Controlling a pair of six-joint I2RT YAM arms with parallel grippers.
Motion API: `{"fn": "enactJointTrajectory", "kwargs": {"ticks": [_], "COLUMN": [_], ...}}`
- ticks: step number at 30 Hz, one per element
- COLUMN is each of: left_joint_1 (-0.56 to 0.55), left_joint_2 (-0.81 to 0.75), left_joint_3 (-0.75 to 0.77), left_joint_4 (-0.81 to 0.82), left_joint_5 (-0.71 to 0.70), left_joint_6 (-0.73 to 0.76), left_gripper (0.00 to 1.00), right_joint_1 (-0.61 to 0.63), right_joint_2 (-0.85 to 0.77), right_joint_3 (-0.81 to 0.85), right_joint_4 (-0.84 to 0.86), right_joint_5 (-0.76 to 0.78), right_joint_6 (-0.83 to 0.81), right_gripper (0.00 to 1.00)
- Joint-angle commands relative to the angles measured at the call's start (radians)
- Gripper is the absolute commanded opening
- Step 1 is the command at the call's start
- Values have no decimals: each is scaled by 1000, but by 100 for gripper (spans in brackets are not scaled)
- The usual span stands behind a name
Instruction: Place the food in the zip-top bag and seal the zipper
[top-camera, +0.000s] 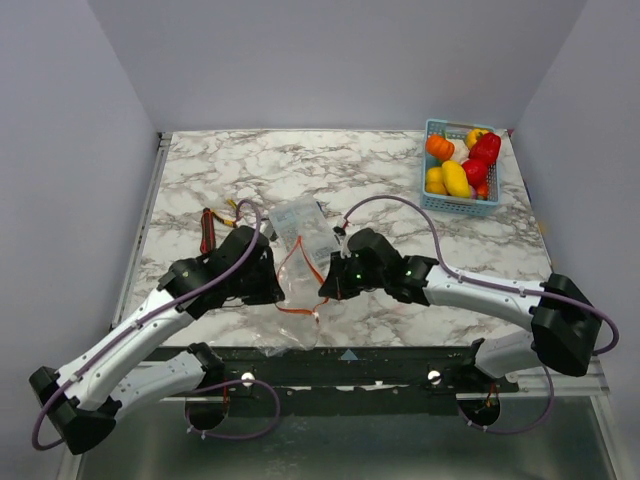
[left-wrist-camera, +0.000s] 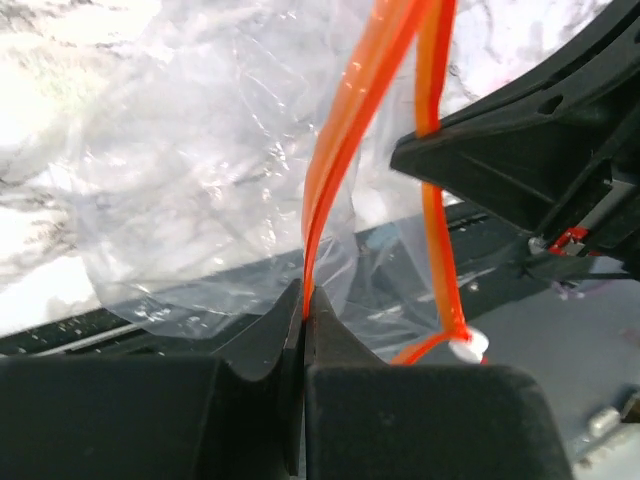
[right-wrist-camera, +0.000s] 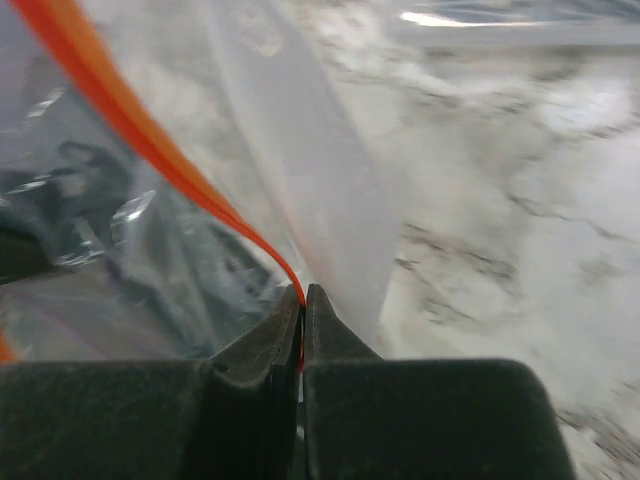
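Note:
The clear zip-top bag is held up open between my two grippers near the table's front edge. Its red-orange zipper loops along the near mouth edge. My left gripper is shut on the zipper strip, pinched between the fingertips. My right gripper is shut on the zipper's other side, the strip caught at its tips. A white slider tab hangs at the strip's end. The food, yellow, orange and red toys, sits in the blue basket at the far right.
The blue mesh basket stands at the back right corner. A dark red and orange object lies left of the bag. The table's front edge and black frame run just below both grippers.

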Motion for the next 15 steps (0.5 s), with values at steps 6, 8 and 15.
{"fn": "enactJointTrajectory", "kwargs": {"ticks": [6,8,15], "left_joint_1": [11,11,11], "left_joint_2": [283,280,315], "left_joint_3": [146,125,140], "left_joint_4": [128,192,305], "left_joint_5": [34,83,197], "left_joint_6": [235,256,265], "left_gripper": [0,0,0], "right_joint_1": [0,0,0], "right_joint_2": [-99,-123,-127], "right_joint_3": [55,70,116], "right_joint_4": [-319,-320,-302], "right_joint_5": [375,384,441], "right_joint_6": [-58,-59,-68], "right_gripper": [32,42,50]}}
